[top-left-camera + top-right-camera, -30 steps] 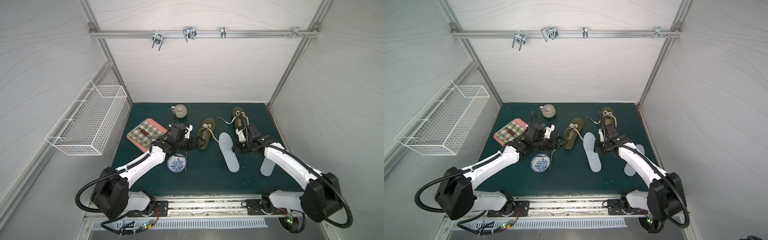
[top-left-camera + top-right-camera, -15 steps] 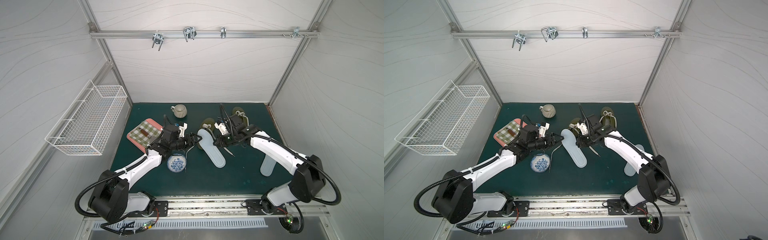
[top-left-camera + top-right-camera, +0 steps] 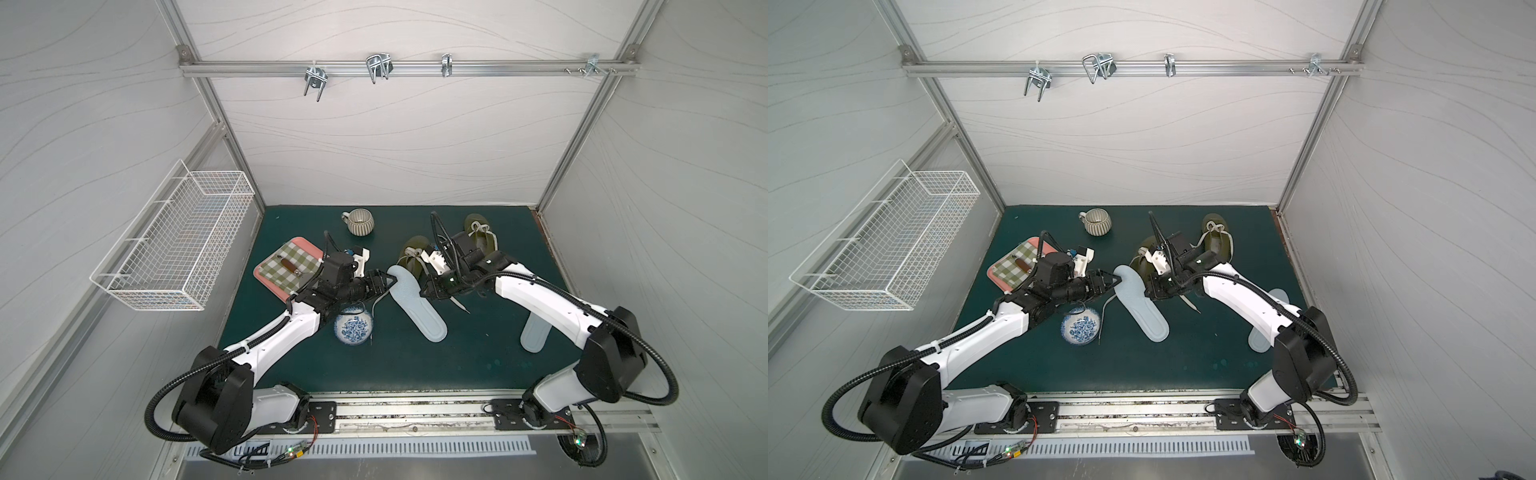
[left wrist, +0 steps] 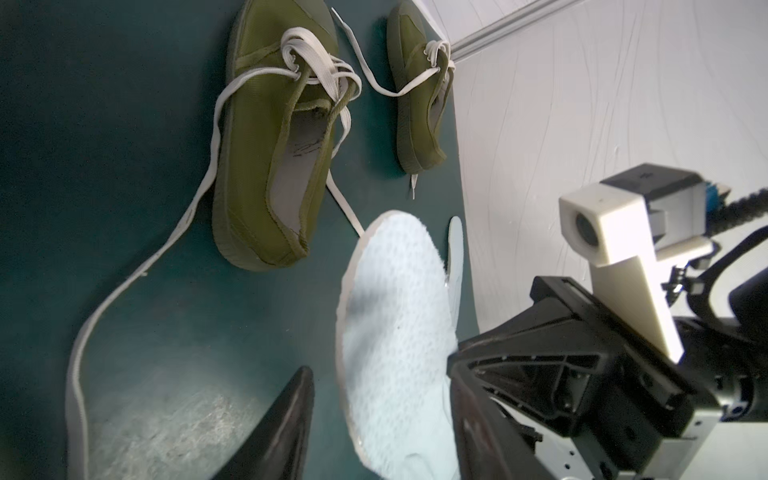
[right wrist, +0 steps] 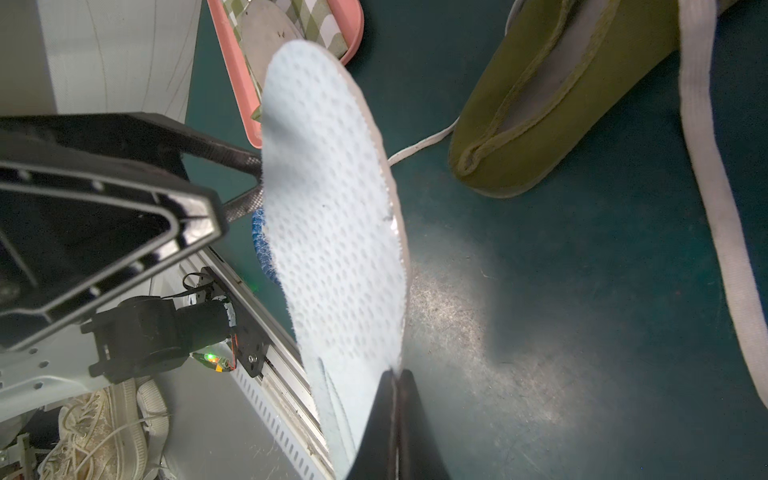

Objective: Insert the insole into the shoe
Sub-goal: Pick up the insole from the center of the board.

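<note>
On the green table (image 3: 415, 365) the biggest worry is the olive shoe (image 4: 266, 145). Nothing pins it, so a push from the insole's tip against its heel collar would likely slide or turn it rather than go in. Next comes the pale blue insole (image 3: 415, 299), held above the table just beside that heel. It looks thin and floppy, and with two claws around it any disagreement between the arms could buckle or twist it, or tug it out of the pinch. The right claw (image 5: 395, 386) is clamped flat on one long edge near the arch. The left claw (image 4: 380, 365) straddles the forefoot with its jaws apart, one of them clear of the fabric, so it grips nothing yet and could knock the tip sideways if it closes off-centre. The smallest hazard is the loose white lace (image 4: 124, 291) trailing nearby, which may catch a fingertip or be dragged into the opening. The insole's long axis runs diagonally, with its rounded toe end at the far left by the shoe's heel and its heel end at the near right. It is tilted toward its edge and, judged from a top view, not lined up with the shoe, whose toe points away from the robot.
</note>
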Motion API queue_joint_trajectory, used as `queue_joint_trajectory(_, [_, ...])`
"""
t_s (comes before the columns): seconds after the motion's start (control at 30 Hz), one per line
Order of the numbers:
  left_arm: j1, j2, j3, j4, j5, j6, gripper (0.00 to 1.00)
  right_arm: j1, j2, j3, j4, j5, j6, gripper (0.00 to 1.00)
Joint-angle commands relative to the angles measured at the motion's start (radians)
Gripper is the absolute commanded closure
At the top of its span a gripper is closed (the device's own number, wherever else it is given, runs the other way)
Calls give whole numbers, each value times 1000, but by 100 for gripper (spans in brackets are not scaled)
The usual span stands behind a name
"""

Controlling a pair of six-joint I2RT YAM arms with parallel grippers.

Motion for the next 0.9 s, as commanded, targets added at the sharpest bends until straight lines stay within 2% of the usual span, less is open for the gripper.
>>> queue_joint_trajectory(0.0, [7, 28, 4, 81, 24, -27, 58, 16, 21, 22, 1, -31, -40, 100])
queue_joint_trajectory(0.13, [7, 31, 14, 58, 8, -17, 78, 15, 22, 18, 28, -51, -73, 100])
queue_joint_trajectory(0.3, [7, 28, 22, 40, 2, -11, 96, 16, 32, 13, 60, -83, -102, 100])
queue_joint_trajectory(0.33, [7, 25, 20, 37, 1, -11, 100, 15, 34, 14, 61, -81, -111, 96])
queue_joint_trajectory(0.4, [7, 20, 18, 25, -4, -14, 100, 15, 34, 16, 57, -80, -132, 85])
queue_joint_trajectory(0.53, [8, 5, 19, 11, -9, -48, 100, 13, -10, -26, 108, -43, -143, 46])
queue_joint_trajectory(0.67, [24, 0, 32, -12, -11, -104, 100, 23, -90, -113, 238, 2, -168, 25])
queue_joint_trajectory(0.7, [36, 5, 35, -13, 2, -122, 100, 29, -112, -138, 276, 20, -178, 16])
queue_joint_trajectory(0.73, [49, 11, 43, -21, 18, -141, 100, 41, -142, -173, 327, 44, -196, 2])
queue_joint_trajectory(0.87, [92, 9, 79, -76, 42, -182, 100, 85, -250, -342, 618, 112, -251, 1])
